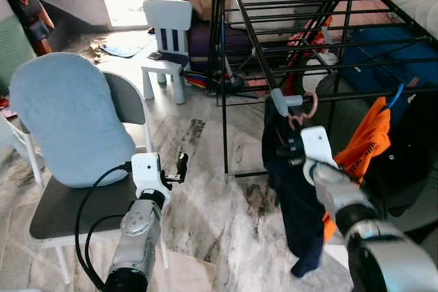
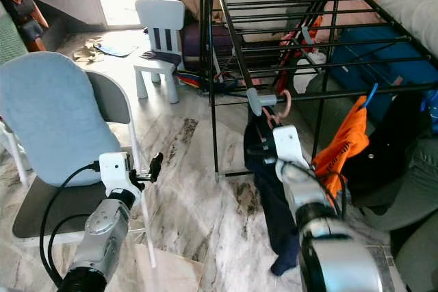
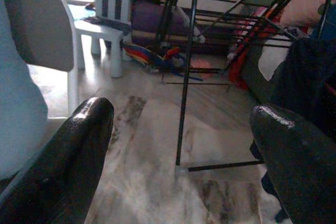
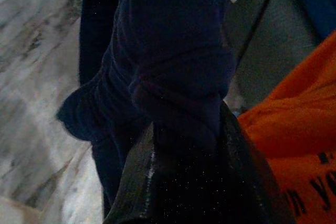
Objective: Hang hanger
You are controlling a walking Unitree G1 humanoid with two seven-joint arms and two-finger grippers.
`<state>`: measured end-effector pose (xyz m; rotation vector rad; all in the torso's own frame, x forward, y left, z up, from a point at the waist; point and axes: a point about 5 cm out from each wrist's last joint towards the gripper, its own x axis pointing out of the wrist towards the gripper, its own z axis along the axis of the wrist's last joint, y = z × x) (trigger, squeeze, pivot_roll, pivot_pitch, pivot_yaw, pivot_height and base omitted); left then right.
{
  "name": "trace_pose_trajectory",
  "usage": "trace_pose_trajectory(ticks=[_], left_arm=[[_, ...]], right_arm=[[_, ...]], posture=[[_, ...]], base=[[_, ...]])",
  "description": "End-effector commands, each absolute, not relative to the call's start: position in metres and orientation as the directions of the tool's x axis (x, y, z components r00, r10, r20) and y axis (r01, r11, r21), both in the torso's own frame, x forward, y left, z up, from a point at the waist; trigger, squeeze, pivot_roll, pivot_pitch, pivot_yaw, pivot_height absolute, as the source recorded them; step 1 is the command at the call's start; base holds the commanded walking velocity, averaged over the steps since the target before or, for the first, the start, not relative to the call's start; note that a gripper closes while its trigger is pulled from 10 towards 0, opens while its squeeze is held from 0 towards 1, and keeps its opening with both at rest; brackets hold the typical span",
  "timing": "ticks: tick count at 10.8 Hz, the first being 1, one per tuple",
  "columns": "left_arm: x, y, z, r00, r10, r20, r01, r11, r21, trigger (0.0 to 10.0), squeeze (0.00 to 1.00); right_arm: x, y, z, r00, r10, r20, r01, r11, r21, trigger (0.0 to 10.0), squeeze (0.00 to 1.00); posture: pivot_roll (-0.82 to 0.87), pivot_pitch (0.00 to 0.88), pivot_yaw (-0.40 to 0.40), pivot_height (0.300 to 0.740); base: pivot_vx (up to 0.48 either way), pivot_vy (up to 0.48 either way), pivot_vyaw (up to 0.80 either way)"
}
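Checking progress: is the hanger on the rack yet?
Cannot tell for sure. The hanger's pink hook sits at the rack's front bar, while the right gripper grips the navy garment.

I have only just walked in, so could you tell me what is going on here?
The robot is hanging laundry. Its right gripper holds a dark garment on a pink hanger, whose hook sits at the front bar of the black drying rack, beside an orange shirt. The left gripper waits open near a grey chair.
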<state>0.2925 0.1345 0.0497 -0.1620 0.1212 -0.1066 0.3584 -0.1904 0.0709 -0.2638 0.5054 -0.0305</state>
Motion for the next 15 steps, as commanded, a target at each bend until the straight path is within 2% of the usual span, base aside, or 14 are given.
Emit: trace_pose_trajectory(ticks=[1, 5, 6, 8, 12, 15], left_arm=[[0.295, 0.132, 0.053, 0.985, -0.135, -0.104, 0.117, 0.979, -0.169, 10.0, 0.00], [0.292, 0.131, 0.053, 0.985, -0.135, -0.108, 0.114, 0.977, -0.179, 10.0, 0.00], [0.292, 0.130, 0.052, 0.984, -0.137, -0.111, 0.115, 0.977, -0.181, 10.0, 0.00], [0.293, 0.128, 0.052, 0.983, -0.146, -0.115, 0.123, 0.975, -0.183, 10.0, 0.00], [0.294, 0.122, 0.054, 0.980, -0.165, -0.115, 0.138, 0.969, -0.207, 10.0, 0.00], [0.293, 0.132, 0.057, 0.989, -0.098, -0.108, 0.079, 0.983, -0.167, 10.0, 0.00]], right_arm=[[0.367, -0.185, 0.083, 0.887, -0.061, -0.459, -0.053, 0.971, -0.232, 10.0, 0.00], [0.371, -0.172, 0.085, 0.879, 0.028, -0.476, -0.149, 0.964, -0.219, 10.0, 0.00], [0.366, -0.170, 0.077, 0.867, 0.048, -0.496, -0.167, 0.966, -0.198, 10.0, 0.11], [0.359, -0.179, 0.068, 0.856, 0.029, -0.516, -0.164, 0.962, -0.219, 10.0, 1.00], [0.356, -0.200, 0.070, 0.900, -0.056, -0.432, -0.102, 0.938, -0.332, 10.0, 1.00], [0.356, -0.198, 0.078, 0.936, -0.035, -0.349, -0.103, 0.924, -0.369, 10.0, 1.00]], posture=[[-0.16, 0.000, 0.003, 0.740], [-0.14, 0.000, -0.009, 0.740], [-0.15, 0.000, -0.007, 0.740], [-0.16, 0.000, -0.005, 0.740], [-0.17, 0.000, -0.003, 0.740], [-0.18, 0.000, -0.008, 0.740]], base=[[0.000, 0.000, 0.00], [0.000, 0.000, 0.00], [0.000, 0.000, 0.00], [0.000, 0.000, 0.00], [0.000, 0.000, 0.00], [0.000, 0.000, 0.00]])
